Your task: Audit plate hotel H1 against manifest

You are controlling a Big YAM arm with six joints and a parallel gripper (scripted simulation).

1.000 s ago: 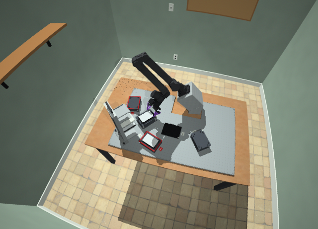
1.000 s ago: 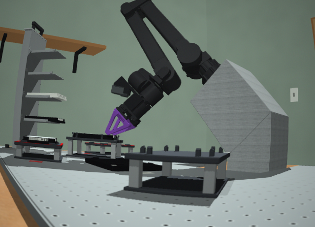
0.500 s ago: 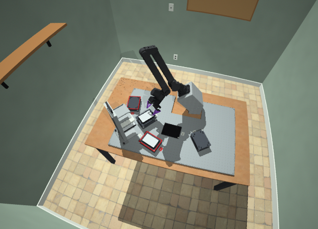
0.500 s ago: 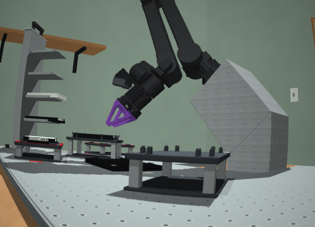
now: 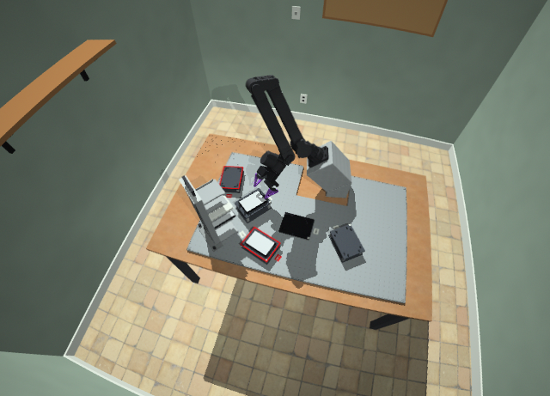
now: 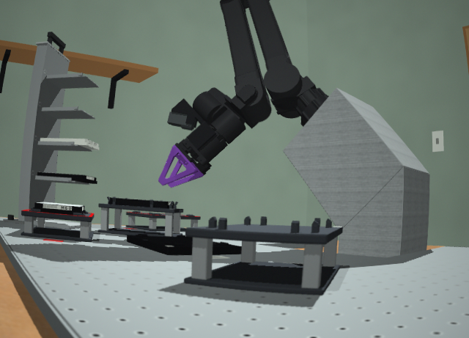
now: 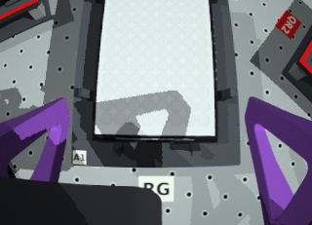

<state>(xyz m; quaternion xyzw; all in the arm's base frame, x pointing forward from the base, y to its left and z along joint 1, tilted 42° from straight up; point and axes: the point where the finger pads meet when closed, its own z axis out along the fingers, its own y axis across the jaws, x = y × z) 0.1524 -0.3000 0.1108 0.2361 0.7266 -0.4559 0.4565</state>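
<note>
My gripper (image 5: 260,191) (image 6: 166,185) (image 7: 157,107) is open and empty, above the near end of regrip nest RG (image 6: 177,210) (image 7: 229,152). A plate with a white top and black skirt (image 5: 253,202) (image 6: 141,203) (image 7: 156,59) lies in RG, below the fingertips. No ID is readable on it. Hotel H1 (image 6: 28,137) holds a black plate (image 6: 85,177) on its lowest visible shelf and a white plate (image 6: 75,141) on the shelf above. The two upper shelves look empty. Their IDs are unreadable. A white-topped plate labelled M60 (image 5: 260,242) (image 6: 60,207) sits in a red-rimmed nest (image 5: 269,259) (image 6: 28,213).
The other red-rimmed nest (image 5: 231,178) is empty; its label QR2 (image 7: 288,24) shows in the wrist view. A low black rectangle (image 5: 296,225) (image 6: 166,245) lies beside RG. An empty grey nest with posts (image 5: 347,242) (image 6: 261,231) stands farther right. The arm's base block (image 5: 329,174) (image 6: 363,182) stands behind.
</note>
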